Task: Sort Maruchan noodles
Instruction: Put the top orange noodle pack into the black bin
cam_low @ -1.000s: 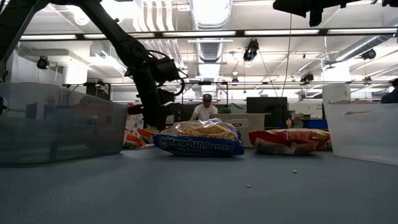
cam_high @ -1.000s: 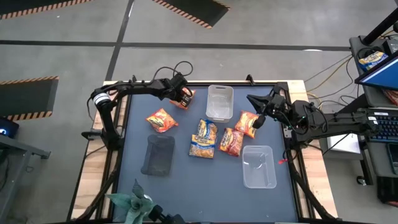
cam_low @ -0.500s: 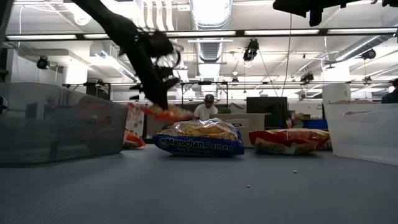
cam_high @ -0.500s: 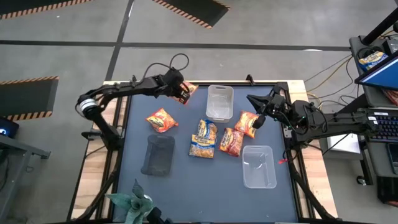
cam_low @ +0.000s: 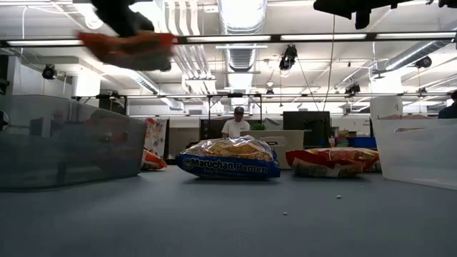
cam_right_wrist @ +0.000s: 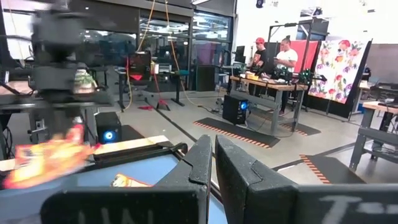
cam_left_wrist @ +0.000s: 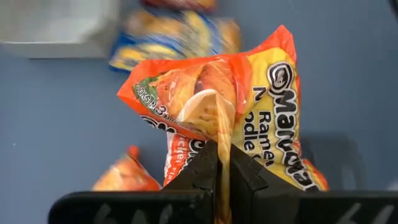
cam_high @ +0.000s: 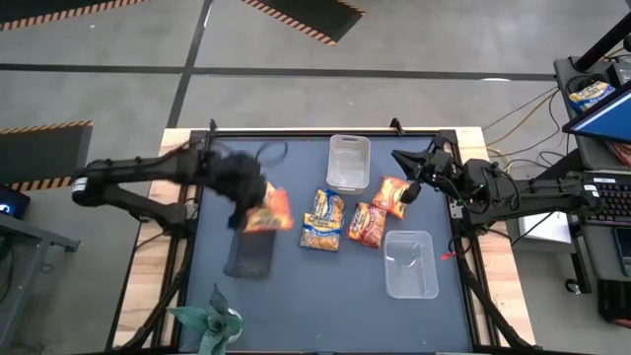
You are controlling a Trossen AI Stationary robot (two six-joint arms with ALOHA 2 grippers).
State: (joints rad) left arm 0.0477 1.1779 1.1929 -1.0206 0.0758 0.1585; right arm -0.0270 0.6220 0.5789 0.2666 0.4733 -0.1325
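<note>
My left gripper [cam_high: 248, 202] [cam_left_wrist: 222, 155] is shut on an orange-red Maruchan packet [cam_high: 272, 209] [cam_left_wrist: 261, 99], carried high over the table's left half; it shows blurred at the top of the low view [cam_low: 128, 46]. Another orange packet [cam_left_wrist: 124, 177] lies flat below it. A blue-and-yellow packet [cam_high: 322, 219] [cam_low: 228, 158] and two orange packets [cam_high: 368, 225] [cam_high: 392, 195] lie flat mid-table. My right gripper [cam_high: 412, 187] [cam_right_wrist: 213, 152] is shut and hangs raised beside the rightmost orange packet, touching nothing. My left gripper pinches the orange packet between its two fingers at a crumpled fold of the wrapper [cam_left_wrist: 222, 134], near one end. The fingers come from above, pointing down. The packet is lifted clear of the table and bulges out beyond the fingertips, crumpled.
One clear tub [cam_high: 348, 163] stands at the far middle, another [cam_high: 411, 263] at the near right. A dark grey tub stands near left, just below the held packet. A person [cam_low: 233, 125] stands in the room behind. Bare mat lies toward the near edge.
My left gripper has lifted the orange packet off the table's far edge just left of the middle, risen, and swung toward the near edge and slightly left, now above the other orange packet beside the grey tub. The packet went from resting on the table to lifted clear. My right arm has kept still.
</note>
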